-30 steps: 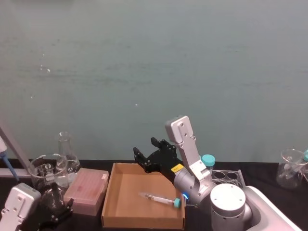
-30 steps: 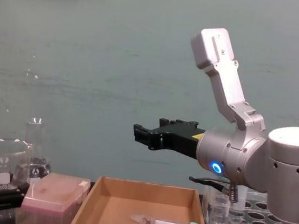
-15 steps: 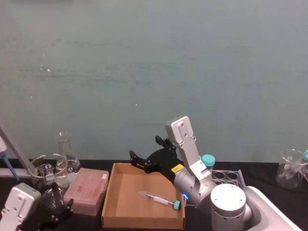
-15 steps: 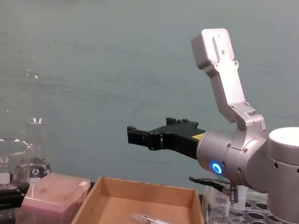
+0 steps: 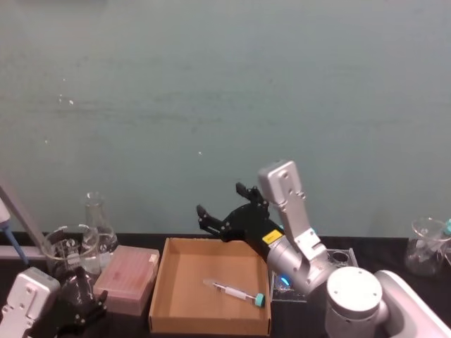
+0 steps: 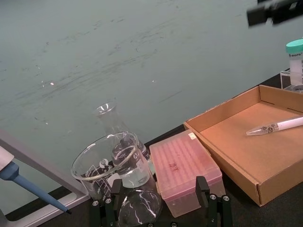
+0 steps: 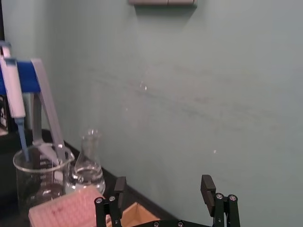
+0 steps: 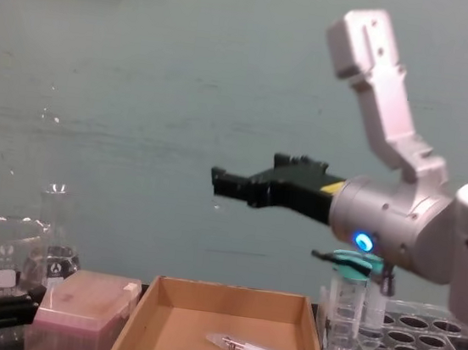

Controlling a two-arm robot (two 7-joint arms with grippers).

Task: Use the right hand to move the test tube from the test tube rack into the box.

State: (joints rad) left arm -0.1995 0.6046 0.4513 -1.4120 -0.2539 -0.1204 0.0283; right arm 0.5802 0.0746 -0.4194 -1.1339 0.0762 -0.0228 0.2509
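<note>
Against teal wall, test tube (image 5: 235,291) lies flat in box (image 5: 163,284), cap rightward; right end effector (image 5: 222,217) open.

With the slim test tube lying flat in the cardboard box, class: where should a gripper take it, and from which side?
Probably from above, fingers across the clear barrel mid-length. The test tube lies on its side on the floor of the box, clear of the walls, with open floor on both sides of it. Its teal cap and conical tip offer poorer holds.
</note>
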